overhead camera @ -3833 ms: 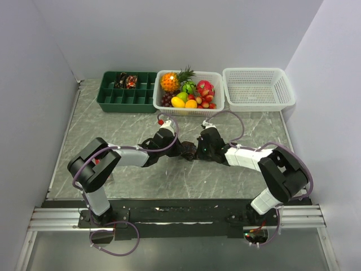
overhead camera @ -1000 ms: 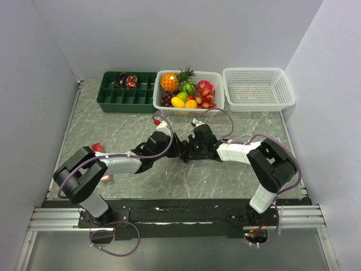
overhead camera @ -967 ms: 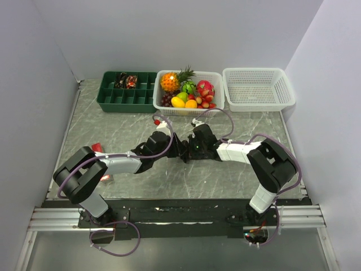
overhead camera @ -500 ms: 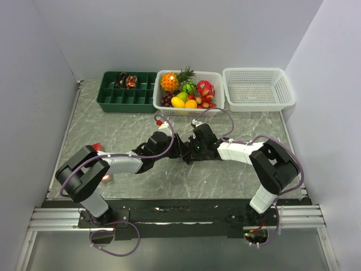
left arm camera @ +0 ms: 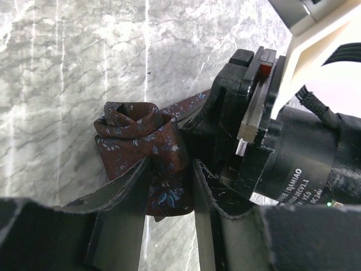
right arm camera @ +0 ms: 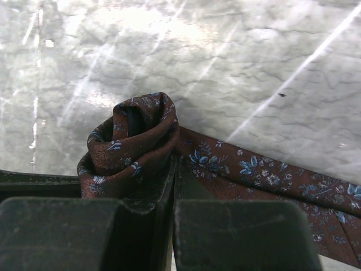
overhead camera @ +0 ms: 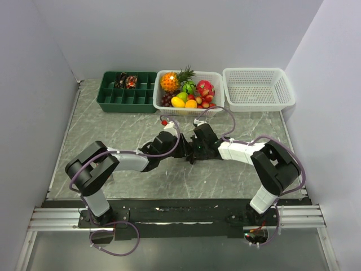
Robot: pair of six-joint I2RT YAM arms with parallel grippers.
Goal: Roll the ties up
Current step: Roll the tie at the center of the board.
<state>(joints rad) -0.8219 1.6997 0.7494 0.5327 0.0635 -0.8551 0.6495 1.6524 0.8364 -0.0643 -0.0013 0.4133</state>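
On the grey worktop point(overhead camera: 101, 130), the left fingers point(left arm camera: 124, 195) are part open around a partly rolled tie point(left arm camera: 138, 132); the right fingers point(right arm camera: 225, 226), pressed nearly together, clamp the coil's edge.

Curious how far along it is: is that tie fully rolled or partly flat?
Partly rolled: the tie forms a coil, but a flat strip trails across the table.

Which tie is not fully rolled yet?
The tie between the left gripper and right gripper: a flat tail trails from its coil. Rolled ties in the green tray look compact.
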